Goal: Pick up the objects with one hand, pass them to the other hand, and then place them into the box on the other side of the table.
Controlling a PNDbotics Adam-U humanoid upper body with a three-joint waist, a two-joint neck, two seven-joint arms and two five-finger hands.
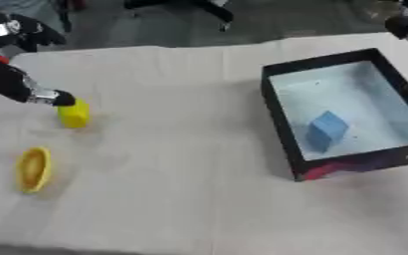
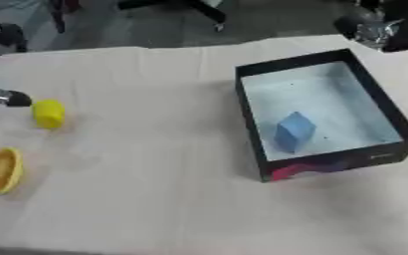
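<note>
Take the black-walled rectangular box [image 1: 281,124] with its pale blue floor as your landmark: it sits on the right part of the cream cloth-covered table [image 1: 181,149]. Inside it, toward the near wall, a light blue block [image 1: 326,130] stands tilted on the floor.

Your left hand [image 1: 20,84], black with a silver band near the fingertip, comes in from the far left of the table, well apart from the box. One fingertip [image 1: 64,98] hovers higher than a small rounded yellow object [image 1: 73,114], which rests on the cloth. You cannot tell from these views whether the rest of that hand's fingers are curled or straight; nothing is held off the table.

A second yellow object, flatter and oval like a shallow dish on its edge [image 1: 33,169], lies nearer to you than the rounded one, also far to the left of the box and apart from the hand.

Your right hand [image 2: 377,30] shows as a dark and silver shape just beyond the box's far right corner, above the table edge. Its fingers cannot be made out.
</note>
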